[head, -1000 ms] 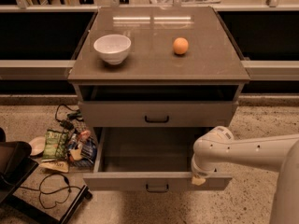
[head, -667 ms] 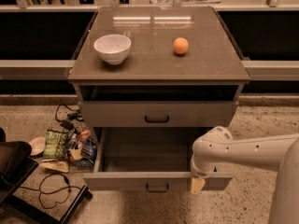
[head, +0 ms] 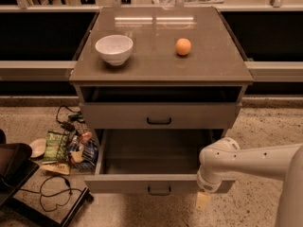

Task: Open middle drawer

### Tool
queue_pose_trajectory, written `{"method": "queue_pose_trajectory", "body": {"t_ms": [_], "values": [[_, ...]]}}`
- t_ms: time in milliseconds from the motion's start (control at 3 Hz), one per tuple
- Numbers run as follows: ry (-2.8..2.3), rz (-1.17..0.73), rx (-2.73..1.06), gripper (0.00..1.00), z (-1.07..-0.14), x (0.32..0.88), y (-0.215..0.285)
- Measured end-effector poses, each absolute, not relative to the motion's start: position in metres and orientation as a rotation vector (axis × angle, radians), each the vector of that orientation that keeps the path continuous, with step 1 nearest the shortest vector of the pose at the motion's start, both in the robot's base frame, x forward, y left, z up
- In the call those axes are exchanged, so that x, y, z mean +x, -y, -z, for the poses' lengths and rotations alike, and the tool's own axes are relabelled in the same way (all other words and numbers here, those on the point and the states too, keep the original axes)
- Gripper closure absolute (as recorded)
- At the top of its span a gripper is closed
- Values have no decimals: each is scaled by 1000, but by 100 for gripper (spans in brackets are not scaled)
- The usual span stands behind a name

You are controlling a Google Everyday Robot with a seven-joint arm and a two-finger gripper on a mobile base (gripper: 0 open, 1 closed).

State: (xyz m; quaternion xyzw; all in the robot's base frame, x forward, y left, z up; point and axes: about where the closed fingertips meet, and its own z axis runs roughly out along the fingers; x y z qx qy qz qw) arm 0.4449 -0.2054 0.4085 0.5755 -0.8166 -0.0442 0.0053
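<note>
**Middle drawer seen pulled out, robot arm at its right front corner**

The middle drawer (head: 150, 151) of a grey cabinet (head: 161, 67) is shown drawn well out toward the camera. Its plain grey tray is exposed and its small black bar handle (head: 159, 190) is centred on the front. Above it, another grey drawer (head: 118, 116) is seen shut. A white arm (head: 255, 161) is extended from the right. The gripper (head: 203, 200) is pointed downward at the right end of the open drawer's front, low against the speckled floor; whether it is spread or closed cannot be told. A white bowl (head: 114, 48) and an orange (head: 183, 47) are set well apart on the cabinet top. Snack packets (head: 64, 148) and a black cable (head: 52, 193) are scattered on the floor at left.
</note>
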Motion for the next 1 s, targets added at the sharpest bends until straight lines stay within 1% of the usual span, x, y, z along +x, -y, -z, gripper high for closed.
{"method": "queue_pose_trajectory", "body": {"t_ms": [333, 667, 1000], "values": [[2543, 182, 1707, 56, -419, 406, 194], [2543, 182, 1707, 79, -419, 406, 194], [2538, 165, 1682, 100, -429, 394, 192]]}}
